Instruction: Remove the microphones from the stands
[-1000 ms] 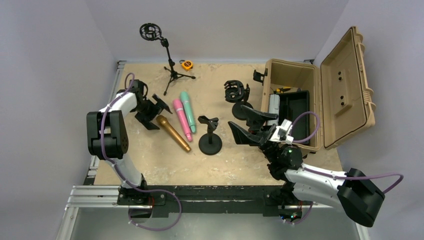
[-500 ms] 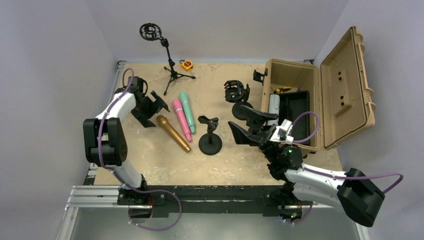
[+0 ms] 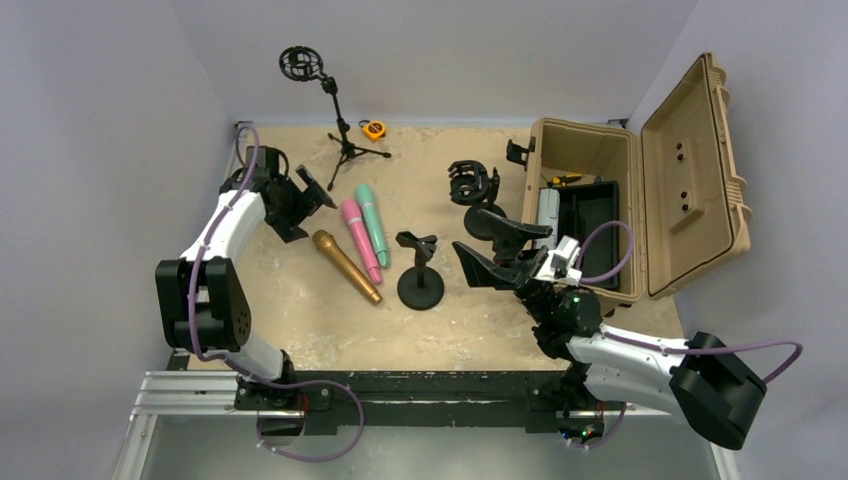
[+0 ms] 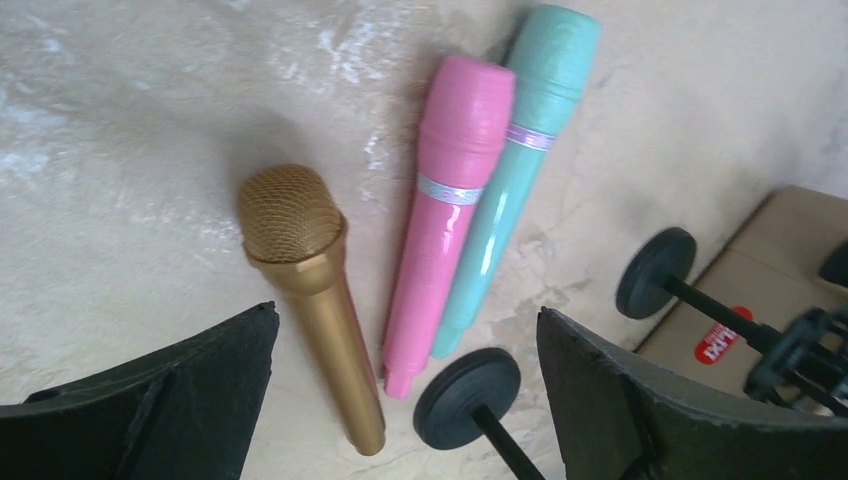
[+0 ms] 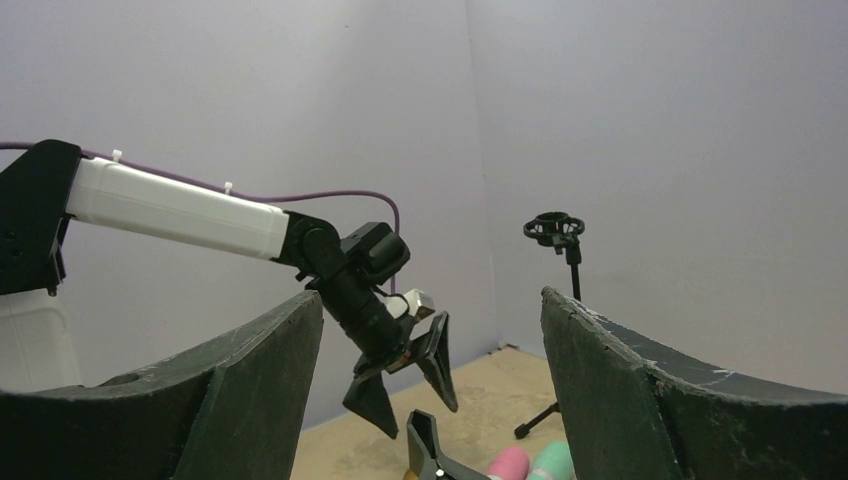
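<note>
Now gold microphone [image 3: 345,266] lies flat on table [image 3: 300,320], beside pink microphone [image 3: 362,240] and teal microphone [image 3: 373,222]. Round stand [image 3: 420,285] close by, clip bare. Left gripper [image 3: 300,205] wide, holds nothing. Right gripper [image 3: 495,245] wide too, holds nothing. Job looks unfinished.

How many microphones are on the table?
3. The gold microphone lies nearest the left gripper, the pink microphone beside it, the teal microphone beyond that, all left of the round-base stand. The open case may hide more.

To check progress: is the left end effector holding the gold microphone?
No, the gold microphone lies flat on the table, apart from the open left end effector.
</note>
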You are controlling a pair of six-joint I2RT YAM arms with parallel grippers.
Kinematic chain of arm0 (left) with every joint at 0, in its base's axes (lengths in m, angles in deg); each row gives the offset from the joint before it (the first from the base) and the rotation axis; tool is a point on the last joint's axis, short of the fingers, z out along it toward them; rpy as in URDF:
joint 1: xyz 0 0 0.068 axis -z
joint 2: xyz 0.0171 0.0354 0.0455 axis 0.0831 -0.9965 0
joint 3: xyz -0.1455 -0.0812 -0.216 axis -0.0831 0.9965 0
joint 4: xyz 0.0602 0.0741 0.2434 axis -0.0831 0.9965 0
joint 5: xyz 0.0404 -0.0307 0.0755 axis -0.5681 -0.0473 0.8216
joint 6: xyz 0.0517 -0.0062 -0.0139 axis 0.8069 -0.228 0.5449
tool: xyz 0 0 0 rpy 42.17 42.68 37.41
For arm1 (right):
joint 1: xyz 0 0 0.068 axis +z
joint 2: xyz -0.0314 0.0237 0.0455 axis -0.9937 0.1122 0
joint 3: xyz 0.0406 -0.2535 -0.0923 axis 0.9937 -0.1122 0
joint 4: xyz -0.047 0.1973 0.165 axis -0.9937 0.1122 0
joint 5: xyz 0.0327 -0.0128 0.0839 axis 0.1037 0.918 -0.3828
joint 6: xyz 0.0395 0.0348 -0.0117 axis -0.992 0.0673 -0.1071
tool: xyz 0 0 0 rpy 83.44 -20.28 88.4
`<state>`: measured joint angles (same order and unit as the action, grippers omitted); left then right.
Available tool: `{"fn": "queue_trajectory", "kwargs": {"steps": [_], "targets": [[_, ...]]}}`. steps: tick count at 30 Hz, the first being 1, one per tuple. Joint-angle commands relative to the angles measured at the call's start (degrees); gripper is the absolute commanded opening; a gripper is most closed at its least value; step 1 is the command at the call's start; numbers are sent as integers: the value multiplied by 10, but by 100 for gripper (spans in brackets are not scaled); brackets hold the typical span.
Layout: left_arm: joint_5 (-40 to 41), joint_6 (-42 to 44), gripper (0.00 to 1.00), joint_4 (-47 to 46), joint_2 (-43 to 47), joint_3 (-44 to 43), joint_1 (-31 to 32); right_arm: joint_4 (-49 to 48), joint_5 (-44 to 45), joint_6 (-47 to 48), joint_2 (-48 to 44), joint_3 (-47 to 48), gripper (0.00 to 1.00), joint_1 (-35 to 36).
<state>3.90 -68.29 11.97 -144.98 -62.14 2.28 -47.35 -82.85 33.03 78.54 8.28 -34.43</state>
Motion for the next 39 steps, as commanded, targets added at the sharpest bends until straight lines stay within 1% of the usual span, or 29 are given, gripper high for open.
{"fn": "queue_trajectory", "kwargs": {"steps": [1,5,8,10,12,17,18,23,28,35,37,39], "targets": [[-62,13,97,-97,51,19,2,-21,0,6,-16,19,78,0],[-119,-2,98,-186,84,49,-3,-18,0,4,-33,13,78,1],[-199,-59,98,-283,91,71,-16,-16,0,2,-39,12,78,0],[-233,-112,98,-362,89,82,-23,-14,0,1,-42,12,78,0],[-239,-157,98,-445,85,81,-25,-12,0,1,-47,12,78,0],[-207,-255,98,-588,50,42,-25,-6,3,-2,-75,3,78,0],[-196,-271,98,-604,37,29,-25,-6,6,-2,-79,2,78,0],[-155,-306,95,-659,-44,-62,-25,-4,8,-2,-85,-1,78,0],[-78,-334,90,-699,-117,-120,-25,-5,9,-2,-91,-4,78,0],[-41,-323,88,-710,-235,-226,-17,-15,10,-1,-83,-5,78,0],[-41,-301,86,-709,-262,-259,-13,-11,11,1,-74,-1,78,0],[-33,-267,83,-676,-283,-286,-8,-3,18,5,-70,3,78,0]]}}
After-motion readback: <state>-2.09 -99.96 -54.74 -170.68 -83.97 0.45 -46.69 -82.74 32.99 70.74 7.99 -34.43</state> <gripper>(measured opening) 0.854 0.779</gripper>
